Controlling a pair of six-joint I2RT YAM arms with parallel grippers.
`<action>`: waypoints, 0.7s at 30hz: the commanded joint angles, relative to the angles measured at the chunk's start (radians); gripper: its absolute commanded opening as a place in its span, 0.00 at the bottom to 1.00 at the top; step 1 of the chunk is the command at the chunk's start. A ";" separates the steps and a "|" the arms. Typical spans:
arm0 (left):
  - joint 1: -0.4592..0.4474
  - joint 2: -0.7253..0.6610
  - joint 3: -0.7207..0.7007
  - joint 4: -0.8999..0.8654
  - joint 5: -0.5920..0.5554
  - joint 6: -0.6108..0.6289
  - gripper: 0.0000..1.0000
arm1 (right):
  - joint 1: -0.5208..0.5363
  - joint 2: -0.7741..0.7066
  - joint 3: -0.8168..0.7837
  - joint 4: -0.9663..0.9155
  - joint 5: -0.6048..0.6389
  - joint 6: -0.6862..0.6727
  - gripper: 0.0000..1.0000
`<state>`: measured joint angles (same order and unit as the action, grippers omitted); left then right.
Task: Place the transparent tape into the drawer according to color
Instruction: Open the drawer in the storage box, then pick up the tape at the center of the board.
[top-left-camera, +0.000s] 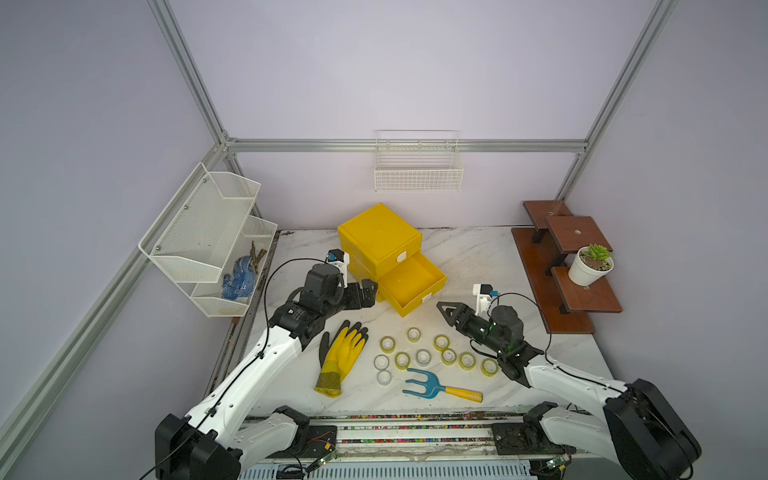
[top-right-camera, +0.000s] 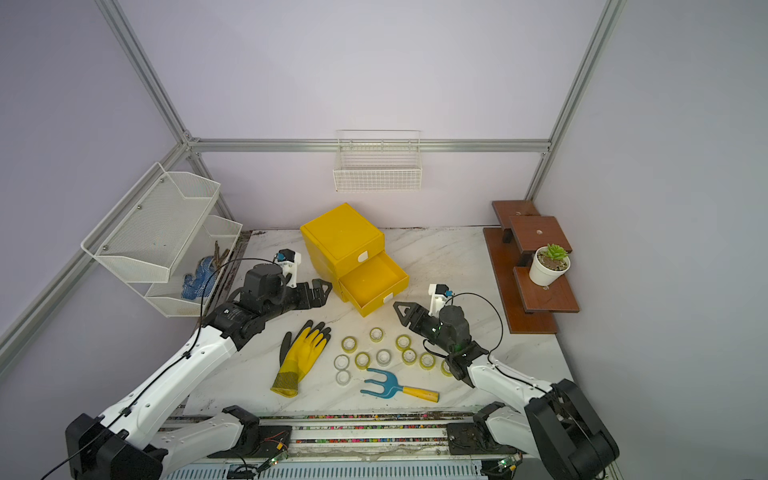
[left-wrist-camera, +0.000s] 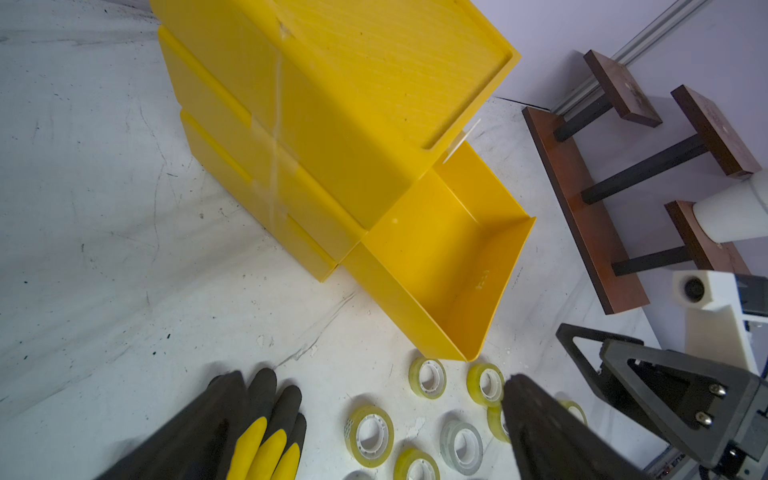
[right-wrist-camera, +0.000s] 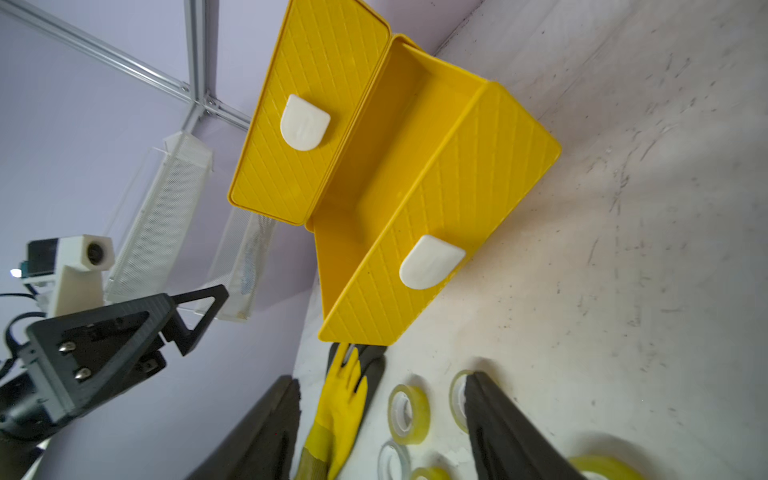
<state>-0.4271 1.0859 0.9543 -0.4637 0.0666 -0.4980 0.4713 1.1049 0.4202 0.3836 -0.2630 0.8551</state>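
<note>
Nearest you, at 6 o'clock on the table (top-left-camera: 465, 253), lies one blue fork (top-left-camera: 432, 388), with one yellow glove (top-left-camera: 338, 359) at 9 o'clock of it. Just beyond them sit the rolls (top-left-camera: 423, 356), all flat on the marble and none in a drawer. I count ten: seven yellow-tinted and three clear, two of the clear ones on the glove side. No pink one shows. At 1 o'clock of the cluster your right gripper (top-left-camera: 445, 312) hovers above the table, fingers moderately apart with nothing between them. At 10 o'clock the left gripper (top-left-camera: 370, 293) is spread wide and empty, just beside the cabinet (top-left-camera: 378, 237). Beyond, at 12, the lower drawer (top-left-camera: 409, 276) is pulled out and bare. The upper one is shut, so two fronts show. You appear to be at the first pick. Next, I would lower the right gripper toward 6 o'clock onto the nearest yellow roll (top-left-camera: 441, 342), straddle the ring, close, then carry it to the open drawer.
</note>
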 joint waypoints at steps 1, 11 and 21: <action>-0.025 -0.044 -0.031 -0.021 0.030 -0.013 1.00 | 0.008 -0.050 0.050 -0.385 0.053 -0.205 0.68; -0.118 -0.117 -0.084 -0.129 -0.068 -0.021 1.00 | 0.128 0.036 0.178 -0.746 0.072 -0.423 0.69; -0.118 -0.109 -0.071 -0.139 -0.102 -0.005 1.00 | 0.210 0.182 0.221 -0.818 0.217 -0.465 0.69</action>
<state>-0.5438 0.9791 0.8665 -0.6037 -0.0143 -0.5056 0.6666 1.2713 0.6090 -0.3824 -0.1169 0.4301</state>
